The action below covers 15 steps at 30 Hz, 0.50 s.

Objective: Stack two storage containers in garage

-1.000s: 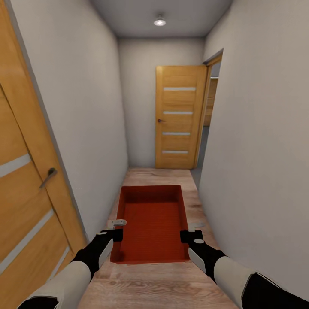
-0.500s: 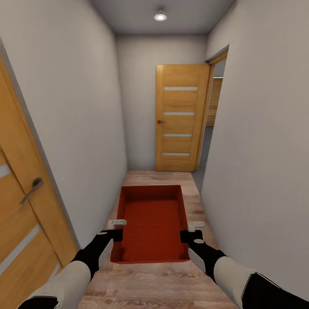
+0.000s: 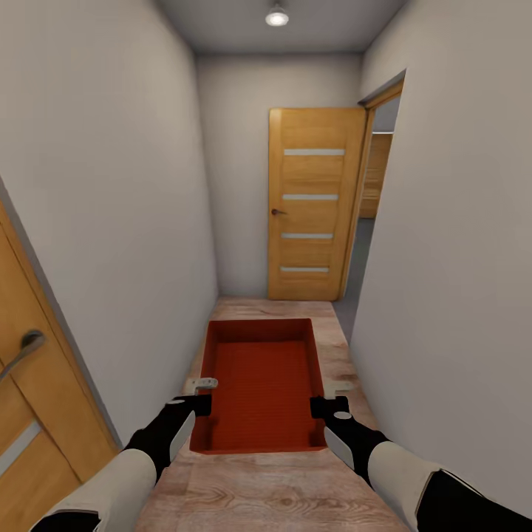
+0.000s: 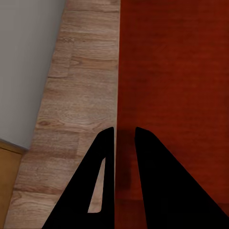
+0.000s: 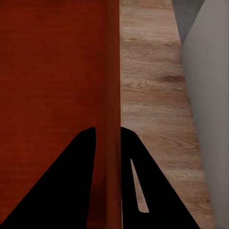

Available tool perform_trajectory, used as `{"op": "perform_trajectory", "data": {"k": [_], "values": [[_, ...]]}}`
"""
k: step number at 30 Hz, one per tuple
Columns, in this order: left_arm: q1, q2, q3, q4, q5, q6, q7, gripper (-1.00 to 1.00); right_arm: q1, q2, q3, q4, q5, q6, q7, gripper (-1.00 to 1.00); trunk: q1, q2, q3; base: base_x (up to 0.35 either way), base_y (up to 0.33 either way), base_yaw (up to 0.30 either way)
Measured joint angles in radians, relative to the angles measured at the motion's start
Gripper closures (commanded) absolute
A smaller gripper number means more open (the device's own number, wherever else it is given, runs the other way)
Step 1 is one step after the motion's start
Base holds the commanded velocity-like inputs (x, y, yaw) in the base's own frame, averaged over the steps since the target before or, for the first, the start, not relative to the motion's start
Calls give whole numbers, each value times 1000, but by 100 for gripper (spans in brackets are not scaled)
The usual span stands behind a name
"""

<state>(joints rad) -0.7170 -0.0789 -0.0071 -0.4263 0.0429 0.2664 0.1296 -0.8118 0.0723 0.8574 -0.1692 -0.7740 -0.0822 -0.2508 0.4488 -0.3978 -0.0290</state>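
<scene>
Narrow hallway. You hold one storage container point(image 3: 260, 384) above the wood floor point(image 3: 281, 495): left tool point(image 4: 124, 136) and right tool point(image 5: 108, 133) each clamped over a side wall.

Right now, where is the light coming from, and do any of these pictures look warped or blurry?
Head view: one ceiling lamp lights the corridor evenly; walls splay outward like a wide lens. Left wrist view: black fingers are featureless silhouettes, with a dim shadow on the container. Right wrist view: the container's wall blurs up close.
</scene>
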Motion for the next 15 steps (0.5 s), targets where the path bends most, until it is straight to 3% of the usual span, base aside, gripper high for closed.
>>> {"op": "perform_trajectory", "data": {"k": [15], "values": [[0,0,0,0,0,1,0,100,0,0,0,1,0,0,0,100,0,0,0,322,0,0]]}}
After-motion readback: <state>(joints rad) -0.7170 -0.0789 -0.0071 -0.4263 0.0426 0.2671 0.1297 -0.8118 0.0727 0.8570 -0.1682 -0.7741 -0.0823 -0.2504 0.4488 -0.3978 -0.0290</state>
